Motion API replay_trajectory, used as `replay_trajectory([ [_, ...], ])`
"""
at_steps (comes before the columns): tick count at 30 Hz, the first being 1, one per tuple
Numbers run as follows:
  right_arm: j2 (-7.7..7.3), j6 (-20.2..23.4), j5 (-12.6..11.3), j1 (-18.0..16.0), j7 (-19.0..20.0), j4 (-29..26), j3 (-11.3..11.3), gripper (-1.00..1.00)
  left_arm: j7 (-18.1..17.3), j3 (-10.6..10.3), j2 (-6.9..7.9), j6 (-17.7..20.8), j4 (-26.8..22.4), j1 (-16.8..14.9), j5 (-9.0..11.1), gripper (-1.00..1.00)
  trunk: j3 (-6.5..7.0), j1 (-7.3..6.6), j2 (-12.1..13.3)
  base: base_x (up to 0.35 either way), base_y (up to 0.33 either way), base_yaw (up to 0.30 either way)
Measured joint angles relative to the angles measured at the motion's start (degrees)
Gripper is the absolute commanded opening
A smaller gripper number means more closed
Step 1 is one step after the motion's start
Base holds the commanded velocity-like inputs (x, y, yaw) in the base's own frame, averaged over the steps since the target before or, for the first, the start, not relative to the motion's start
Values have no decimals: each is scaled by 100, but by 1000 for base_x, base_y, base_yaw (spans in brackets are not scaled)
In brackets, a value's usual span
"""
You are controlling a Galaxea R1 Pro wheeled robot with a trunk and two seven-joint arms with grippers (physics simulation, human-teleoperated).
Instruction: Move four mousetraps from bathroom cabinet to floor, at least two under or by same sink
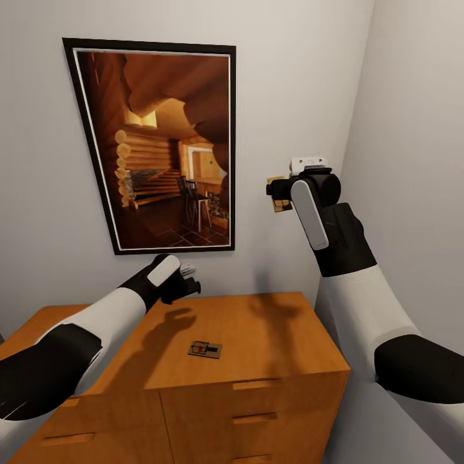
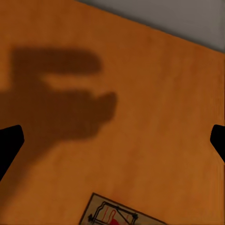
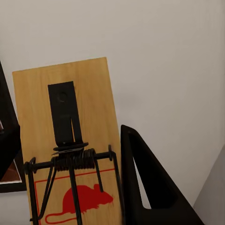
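The right gripper pinches a mousetrap, a light, stiff board best held by its edges; the left gripper hangs open, empty, above the cabinet.

Soft even light, blurred arm shadows on cabinet.

My right hand hides most of the mousetrap it carries. The cabinet runs off the bottom edge, and my left arm covers its near-left corner.
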Motion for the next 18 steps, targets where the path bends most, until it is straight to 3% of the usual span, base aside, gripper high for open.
replay_trajectory([
  [18,0,0,0,0,0,1,-7,-100,715,31,-123,-98,-45,4,304,100,0,0,0,0,0,0],
])
